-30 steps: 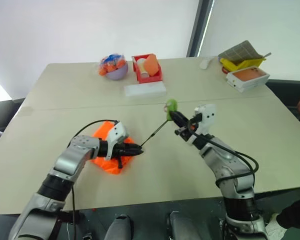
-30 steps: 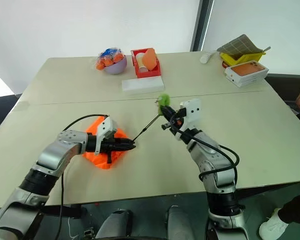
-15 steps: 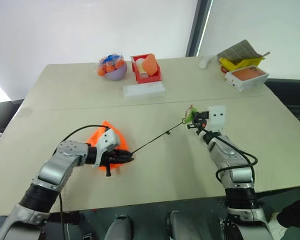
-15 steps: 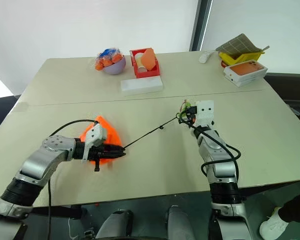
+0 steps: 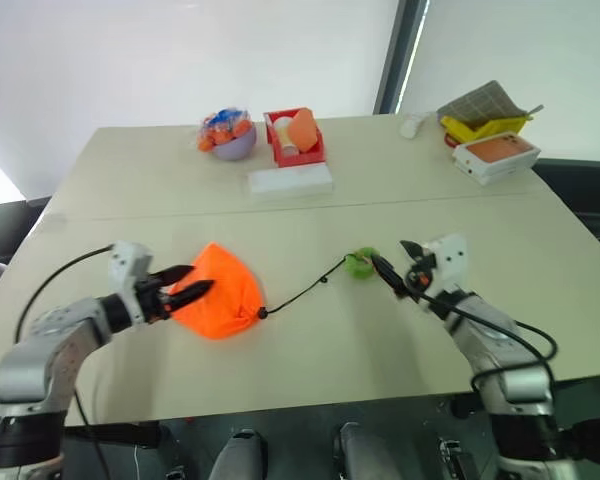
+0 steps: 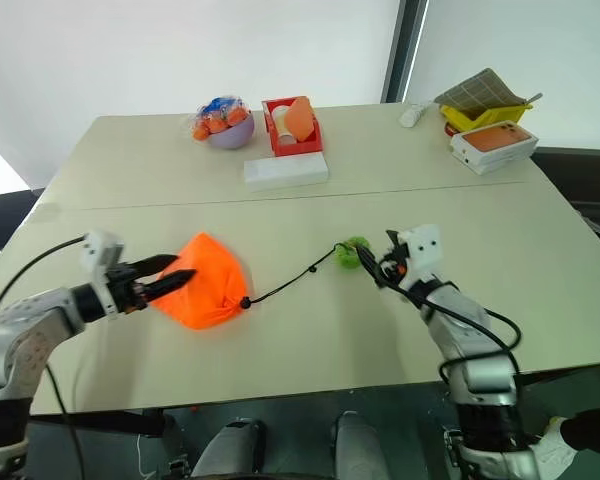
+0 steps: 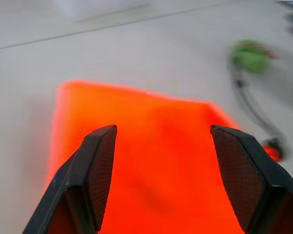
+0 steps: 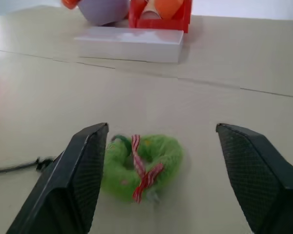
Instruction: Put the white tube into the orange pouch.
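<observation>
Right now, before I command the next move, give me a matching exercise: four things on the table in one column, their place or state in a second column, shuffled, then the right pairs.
Things:
1. orange pouch
2. green ring
3. left gripper
4. long white box

Places or states:
A. lying on the table just ahead of the open right gripper
B. open, at the pouch's edge
C. at the far side, in front of the red container
D. lying on the table, black cord running out from it

Pairs: 1-D, 2-A, 3-B, 4-C
</observation>
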